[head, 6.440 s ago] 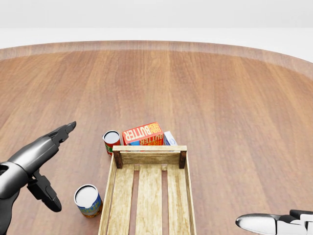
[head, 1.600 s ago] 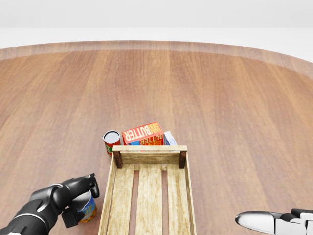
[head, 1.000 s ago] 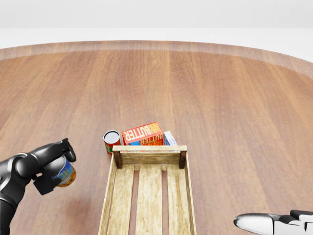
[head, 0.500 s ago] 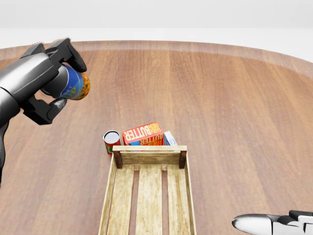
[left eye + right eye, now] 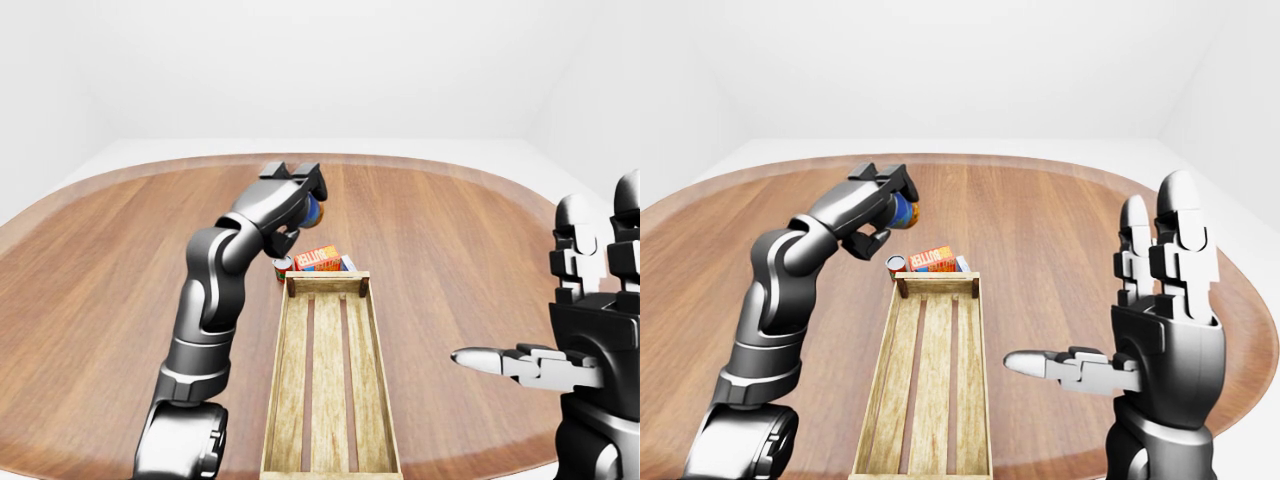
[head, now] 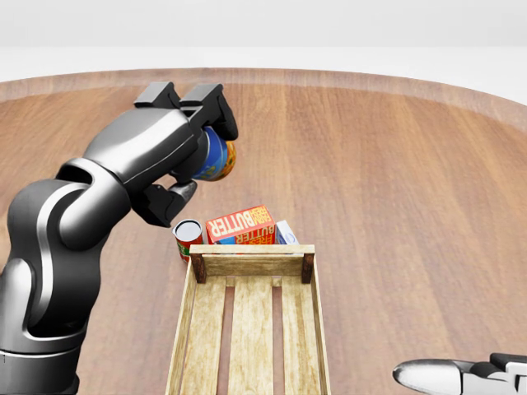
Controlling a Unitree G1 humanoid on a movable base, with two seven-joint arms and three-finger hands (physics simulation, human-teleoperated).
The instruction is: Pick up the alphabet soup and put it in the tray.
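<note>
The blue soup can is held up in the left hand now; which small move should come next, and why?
Probably carry the blue alphabet soup can toward the head view's bottom right and lower it. The left hand grips it in the air, up and left of the empty wooden slatted tray, above the red-labelled can.

Slatted wood tray [image 6: 247, 329]; seemingly glossy table [image 6: 395, 181].

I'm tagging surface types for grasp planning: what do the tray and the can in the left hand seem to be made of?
The tray looks like unfinished pale wood: visible grain, slatted floor, darker corner posts. The alphabet soup in the left hand appears to be a metal can with a glossy blue and orange printed label; its ends are hidden, so metal is a guess.
</note>
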